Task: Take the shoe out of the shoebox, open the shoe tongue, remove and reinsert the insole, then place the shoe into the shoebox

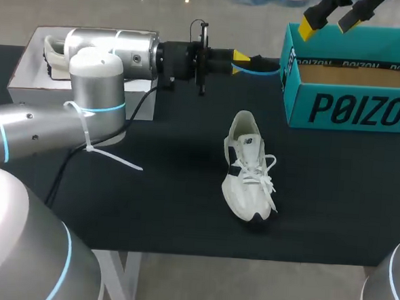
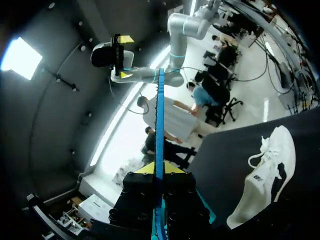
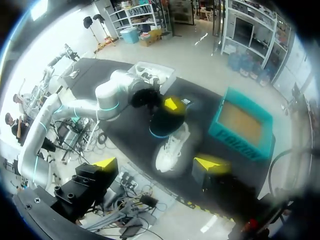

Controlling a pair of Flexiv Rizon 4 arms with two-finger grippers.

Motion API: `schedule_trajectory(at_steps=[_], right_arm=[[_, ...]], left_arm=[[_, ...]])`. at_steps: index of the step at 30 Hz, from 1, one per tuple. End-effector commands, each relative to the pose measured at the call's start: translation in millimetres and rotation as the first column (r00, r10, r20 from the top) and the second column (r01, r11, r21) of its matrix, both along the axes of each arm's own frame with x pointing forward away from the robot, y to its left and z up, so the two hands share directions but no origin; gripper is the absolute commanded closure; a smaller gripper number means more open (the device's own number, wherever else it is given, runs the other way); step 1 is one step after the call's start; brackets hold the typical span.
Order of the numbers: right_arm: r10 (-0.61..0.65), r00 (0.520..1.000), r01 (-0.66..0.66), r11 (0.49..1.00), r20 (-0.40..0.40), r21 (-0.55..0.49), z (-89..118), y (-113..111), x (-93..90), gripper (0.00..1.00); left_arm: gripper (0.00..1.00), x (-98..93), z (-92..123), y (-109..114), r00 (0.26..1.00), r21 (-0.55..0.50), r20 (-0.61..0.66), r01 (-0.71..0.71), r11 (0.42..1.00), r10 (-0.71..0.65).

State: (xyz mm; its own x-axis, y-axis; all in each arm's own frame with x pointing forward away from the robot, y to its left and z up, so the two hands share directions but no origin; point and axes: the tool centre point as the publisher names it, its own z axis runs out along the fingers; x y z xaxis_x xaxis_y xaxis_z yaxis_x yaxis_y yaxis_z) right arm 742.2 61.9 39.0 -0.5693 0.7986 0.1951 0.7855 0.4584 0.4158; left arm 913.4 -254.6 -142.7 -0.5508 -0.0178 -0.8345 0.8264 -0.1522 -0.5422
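The white shoe [image 1: 248, 168] lies on the black worktop [image 1: 170, 189] with its toe toward the near edge. It is well apart from both hands and near the front of the teal shoebox [image 1: 352, 108]. The left hand [image 1: 243, 57] sits beyond the shoe's heel, beside the shoebox's left wall. The insole [image 1: 263, 64], dark with a blue rim, shows mostly edge-on, and I cannot tell whether its far end touches the shoebox. The right hand [image 1: 329, 22], above the shoebox, is partly cut off. The left hand's fingers pinch the insole from both sides. The right hand is spread wide and holds nothing.
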Motion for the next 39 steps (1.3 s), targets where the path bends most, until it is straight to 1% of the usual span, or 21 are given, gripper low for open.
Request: schedule_trajectory(at_steps=[1,2,20,22,23,24,25,27,28,29,31,32,34,35,37,38,39], right_arm=[[-0.001,1.000,0.001,1.000,-0.004,-0.002,0.5,1.0,1.2,0.00],[-0.001,1.000,0.001,1.000,-0.004,-0.002,0.5,1.0,1.2,0.00],[-0.001,1.000,0.001,1.000,-0.004,-0.002,0.5,1.0,1.2,0.00],[-0.001,1.000,0.001,1.000,-0.004,-0.002,0.5,1.0,1.2,0.00],[-0.001,1.000,0.001,1.000,-0.004,-0.002,0.5,1.0,1.2,0.00],[-0.001,1.000,0.001,1.000,-0.004,-0.002,0.5,1.0,1.2,0.00],[-0.001,1.000,0.001,1.000,-0.004,-0.002,0.5,1.0,1.2,0.00],[-0.001,1.000,0.001,1.000,-0.004,-0.002,0.5,1.0,1.2,0.00],[-0.001,1.000,0.001,1.000,-0.004,-0.002,0.5,1.0,1.2,0.00],[-0.001,1.000,0.001,1.000,-0.004,-0.002,0.5,1.0,1.2,0.00],[-0.001,1.000,0.001,1.000,-0.004,-0.002,0.5,1.0,1.2,0.00],[-0.001,1.000,0.001,1.000,-0.004,-0.002,0.5,1.0,1.2,0.00],[-0.001,1.000,0.001,1.000,-0.004,-0.002,0.5,1.0,1.2,0.00],[-0.001,1.000,0.001,1.000,-0.004,-0.002,0.5,1.0,1.2,0.00],[-0.001,1.000,0.001,1.000,-0.004,-0.002,0.5,1.0,1.2,0.00],[-0.001,1.000,0.001,1.000,-0.004,-0.002,0.5,1.0,1.2,0.00],[-0.001,1.000,0.001,1.000,-0.004,-0.002,0.5,1.0,1.2,0.00]], left_arm=[[1.00,3.9,0.5,-2.6,0.774,-0.219,-0.615,0.014,0.976,-0.150],[1.00,4.3,1.0,-2.5,0.744,-0.226,-0.650,0.009,0.974,-0.158],[1.00,4.3,1.0,-2.5,0.744,-0.226,-0.650,0.009,0.974,-0.158],[1.00,11.0,-0.3,-0.5,0.683,-0.219,-0.712,0.002,0.976,-0.161],[1.00,11.4,-0.1,0.0,0.669,-0.218,-0.725,0.001,0.976,-0.163],[1.00,13.9,-0.3,0.7,0.643,-0.189,-0.753,-0.012,0.982,-0.137],[1.00,15.5,-0.8,1.0,0.636,-0.174,-0.761,-0.015,0.985,-0.125],[1.00,19.3,-1.2,1.9,0.584,-0.149,-0.804,-0.020,0.989,-0.109],[1.00,20.6,-1.3,2.4,0.576,-0.138,-0.811,-0.023,0.990,-0.100],[1.00,22.7,-1.6,2.9,0.541,-0.114,-0.837,-0.023,0.993,-0.083],[1.00,25.9,-2.5,3.7,0.475,-0.099,-0.876,-0.008,0.995,-0.083],[1.00,27.8,-3.0,4.2,0.418,-0.083,-0.905,0.001,0.997,-0.075],[1.00,30.8,-3.8,3.9,0.327,-0.106,-0.938,0.032,0.994,-0.111],[1.00,32.0,-4.3,4.0,0.253,-0.098,-0.961,0.050,0.994,-0.107],[1.00,33.4,-5.9,4.2,0.162,-0.133,-0.976,0.081,0.988,-0.145],[1.00,34.0,-6.3,4.1,0.107,-0.128,-0.985,0.095,0.987,-0.138],[1.00,34.4,-7.4,3.7,0.058,-0.158,-0.984,0.117,0.980,-0.166]])
